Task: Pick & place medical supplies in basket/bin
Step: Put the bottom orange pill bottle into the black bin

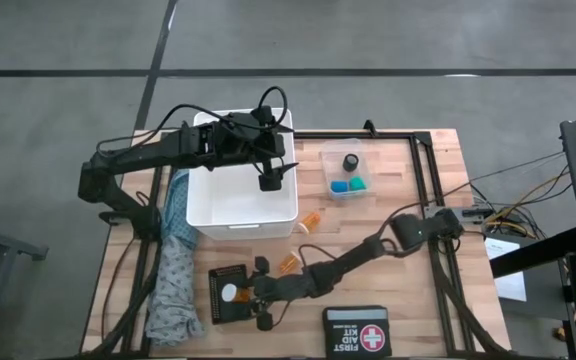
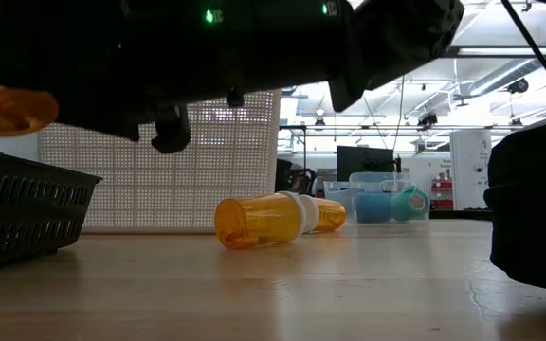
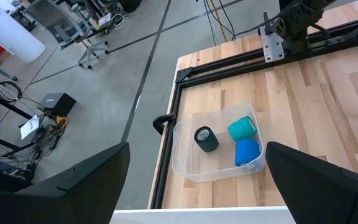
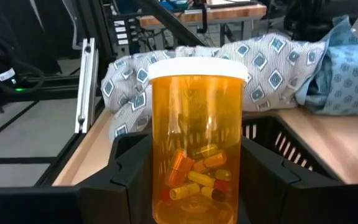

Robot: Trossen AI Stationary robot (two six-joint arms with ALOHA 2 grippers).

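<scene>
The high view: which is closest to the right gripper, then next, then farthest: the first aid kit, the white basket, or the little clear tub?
From the right gripper, over the small black basket:
1. White basket, under the left gripper.
2. First aid kit, at the table's near edge.
3. Clear tub, at the far side.

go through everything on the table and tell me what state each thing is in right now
Right gripper: shut on a pill bottle, upright, capped.
Left gripper: open, above the white basket.
Two pill bottles: lying on the table.
Clear tub: holds three rolls.
Cloth: crumpled.
</scene>
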